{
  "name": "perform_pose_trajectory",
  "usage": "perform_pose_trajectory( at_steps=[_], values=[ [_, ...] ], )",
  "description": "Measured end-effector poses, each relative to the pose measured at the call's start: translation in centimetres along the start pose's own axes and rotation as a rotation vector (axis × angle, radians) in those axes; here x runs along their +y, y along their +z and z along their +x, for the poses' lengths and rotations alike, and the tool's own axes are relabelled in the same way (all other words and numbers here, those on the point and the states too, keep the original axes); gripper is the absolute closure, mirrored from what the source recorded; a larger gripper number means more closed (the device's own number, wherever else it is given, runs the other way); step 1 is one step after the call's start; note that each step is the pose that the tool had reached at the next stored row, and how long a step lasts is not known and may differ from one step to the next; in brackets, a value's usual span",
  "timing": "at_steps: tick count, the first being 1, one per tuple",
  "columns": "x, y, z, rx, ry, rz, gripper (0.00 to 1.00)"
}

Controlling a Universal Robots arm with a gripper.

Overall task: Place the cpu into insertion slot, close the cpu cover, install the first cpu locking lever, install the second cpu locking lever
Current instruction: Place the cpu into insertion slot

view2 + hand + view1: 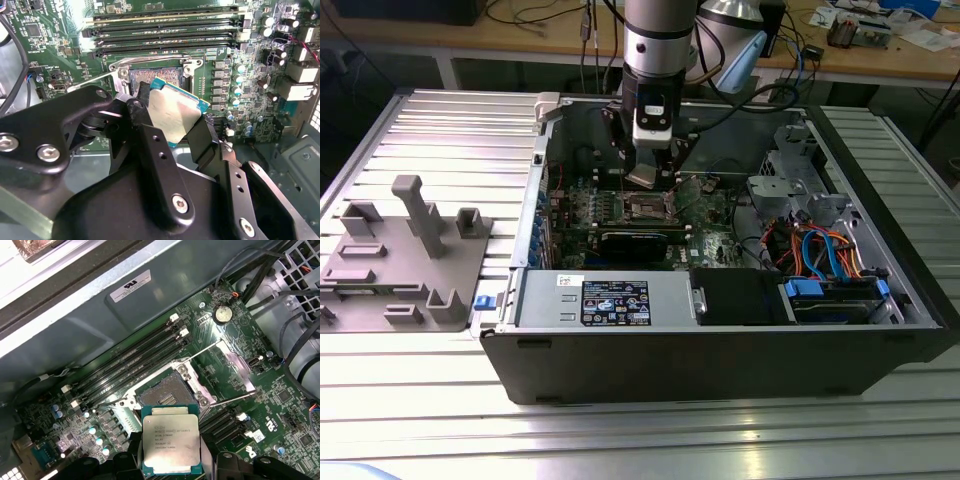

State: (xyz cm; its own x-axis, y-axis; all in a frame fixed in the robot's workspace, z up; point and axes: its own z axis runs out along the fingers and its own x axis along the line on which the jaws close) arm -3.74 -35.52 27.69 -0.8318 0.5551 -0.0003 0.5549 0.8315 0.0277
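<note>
My gripper hangs inside the open computer case and is shut on the cpu, a small silver-topped square chip. In both wrist views the black fingers clamp two opposite edges of the cpu. The chip hovers just above and slightly off to one side of the insertion slot, whose dark pin field lies bare. The cpu cover stands flipped open beside the slot. Two thin wire locking levers stick up, unlatched.
Long memory slots run along one side of the socket. A black graphics card lies just in front of it. The grey power supply and the drive bay with blue cables fill the case front. A grey fixture sits outside on the exterior view's left.
</note>
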Motion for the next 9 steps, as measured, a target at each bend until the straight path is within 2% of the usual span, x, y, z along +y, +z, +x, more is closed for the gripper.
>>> perform_pose_trajectory(
  at_steps=[9],
  values=[
    [0.0,0.0,0.0,-0.0006,0.011,0.0005,0.45]
  ],
)
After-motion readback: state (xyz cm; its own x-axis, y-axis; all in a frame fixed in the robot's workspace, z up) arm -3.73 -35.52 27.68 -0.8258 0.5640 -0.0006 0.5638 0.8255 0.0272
